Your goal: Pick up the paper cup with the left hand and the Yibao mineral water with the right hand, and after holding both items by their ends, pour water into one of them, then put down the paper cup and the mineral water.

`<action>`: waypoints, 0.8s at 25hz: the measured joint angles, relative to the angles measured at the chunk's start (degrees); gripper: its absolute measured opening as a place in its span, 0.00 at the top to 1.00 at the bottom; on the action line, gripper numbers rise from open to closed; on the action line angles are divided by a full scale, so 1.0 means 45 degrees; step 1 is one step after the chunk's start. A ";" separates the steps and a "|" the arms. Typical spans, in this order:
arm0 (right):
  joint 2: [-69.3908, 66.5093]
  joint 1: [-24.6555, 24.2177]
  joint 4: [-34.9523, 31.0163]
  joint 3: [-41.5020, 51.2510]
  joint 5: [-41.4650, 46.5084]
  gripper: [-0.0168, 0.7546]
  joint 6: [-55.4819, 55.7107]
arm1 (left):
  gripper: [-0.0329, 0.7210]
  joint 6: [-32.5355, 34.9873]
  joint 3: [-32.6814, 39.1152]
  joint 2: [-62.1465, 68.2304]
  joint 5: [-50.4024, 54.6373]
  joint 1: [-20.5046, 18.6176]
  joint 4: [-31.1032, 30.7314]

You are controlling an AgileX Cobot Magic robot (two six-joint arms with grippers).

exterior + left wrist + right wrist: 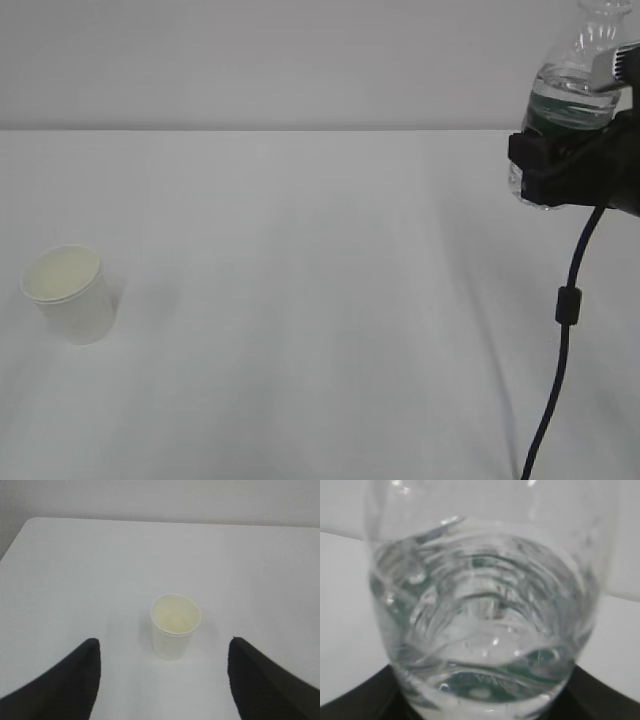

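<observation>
The paper cup (68,293) stands upright on the white counter (320,330), mouth up and, as far as I can tell, done with receiving the pour. My left end effector (162,680) hangs well back from the cup and high above the counter with its two black fingers (60,685) spread wide, neither touching the cup; it has hold of nothing, and I judge this stance is my hand drawn back from the cup after letting it go. Far to the right of the cup and raised clear of the counter, my right end effector (560,170) is clamped on the lower body of the Yibao mineral water (570,95), the bottle leaning a little with its neck up and away from the cup. Gripping it low left the neck free for tipping. The water (485,630) fills the bottom part of the bottle, its surface sitting around the dark green label band (565,110). I can read no writing on that band; it is too small and blurred, and the cup is plain white. I judge that putting down the bottle is the step in hand, with the pour done.
</observation>
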State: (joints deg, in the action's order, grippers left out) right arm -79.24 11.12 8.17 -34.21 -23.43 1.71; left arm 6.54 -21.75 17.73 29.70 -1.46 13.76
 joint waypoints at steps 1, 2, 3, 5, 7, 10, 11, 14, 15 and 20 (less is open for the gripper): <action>0.0093 0.0000 0.0018 0.0081 0.0030 0.40 0.0000 | 0.21 0.0000 0.0000 0.0000 -0.0033 0.0000 -0.0020; 0.0121 0.0000 0.0050 0.0140 0.0060 0.40 0.0000 | 0.21 0.0000 0.0000 0.0000 -0.0088 0.0000 -0.0020; 0.0147 0.0000 0.0062 0.0189 0.0060 0.40 0.0000 | 0.21 0.0000 0.0000 0.0000 -0.0149 0.0000 -0.0020; 0.0194 0.0000 0.0082 0.0238 0.0086 0.40 0.0021 | 0.21 0.0000 0.0000 0.0000 -0.0238 0.0000 -0.0020; 0.0195 0.0000 0.0094 0.0238 0.0107 0.40 0.0021 | 0.21 0.0000 0.0000 0.0000 -0.0312 0.0000 -0.0020; 0.0195 0.0000 0.0112 0.0238 0.0134 0.40 0.0048 | 0.21 0.0000 0.0000 0.0239 -0.0426 0.0000 -0.0020; 0.0195 0.0000 0.0124 0.0238 0.0134 0.40 0.0067 | 0.21 0.0000 0.0000 0.0430 -0.0472 0.0000 -0.0020; 0.0195 0.0000 0.0193 0.0238 0.0134 0.40 0.0124 | 0.22 0.0000 0.0000 0.1111 -0.0664 0.0000 0.0158; 0.0195 0.0000 0.0193 0.0238 0.0134 0.40 0.0153 | 0.22 0.0000 0.0000 0.1362 -0.0777 0.0000 0.0348; 0.0195 0.0000 0.0223 0.0238 0.0134 0.40 0.0246 | 0.22 0.0000 0.0000 0.2450 -0.1363 0.0000 0.0932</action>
State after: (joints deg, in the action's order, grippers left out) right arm -78.36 11.12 9.18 -33.14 -22.83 2.82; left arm 6.54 -21.75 28.76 23.57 -1.46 17.96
